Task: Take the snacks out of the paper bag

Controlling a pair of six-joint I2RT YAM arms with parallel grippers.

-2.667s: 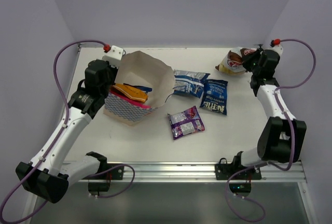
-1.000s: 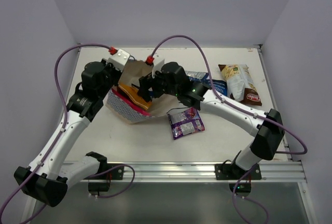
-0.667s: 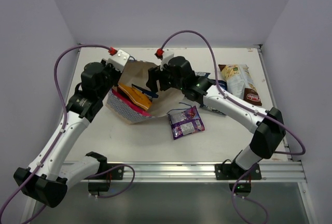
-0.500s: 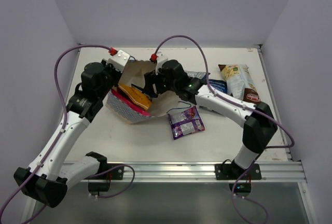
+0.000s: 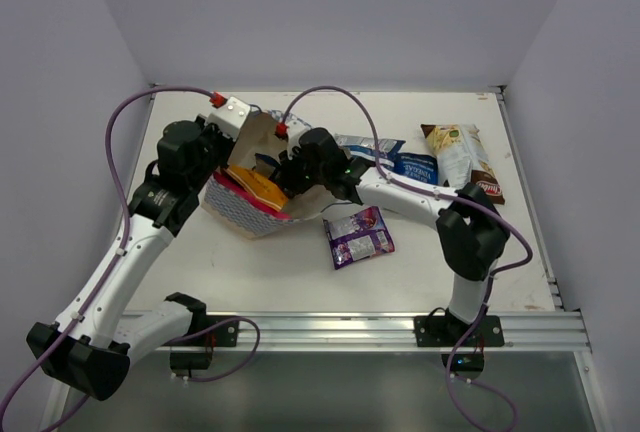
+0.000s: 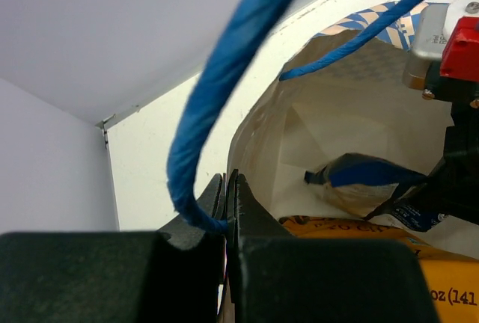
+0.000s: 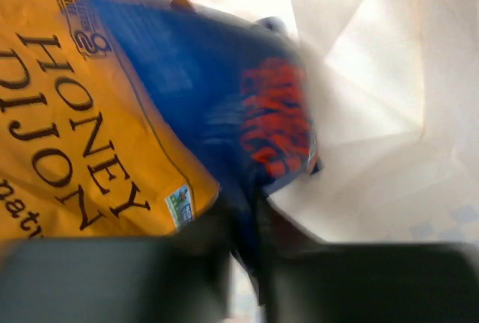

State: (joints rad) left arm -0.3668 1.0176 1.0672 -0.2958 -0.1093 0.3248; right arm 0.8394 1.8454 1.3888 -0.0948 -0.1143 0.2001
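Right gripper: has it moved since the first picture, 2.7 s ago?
Yes. The right gripper went left, from far right of the purple packet to its left, into the bag.

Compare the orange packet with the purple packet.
The orange packet sits inside the paper bag, tilted and partly hidden. The purple packet lies flat on the table, outside the bag and fully in view. The orange packet reads HONEY DIJON in the right wrist view, while the purple packet's print is too small to read. Both are glossy snack packets.
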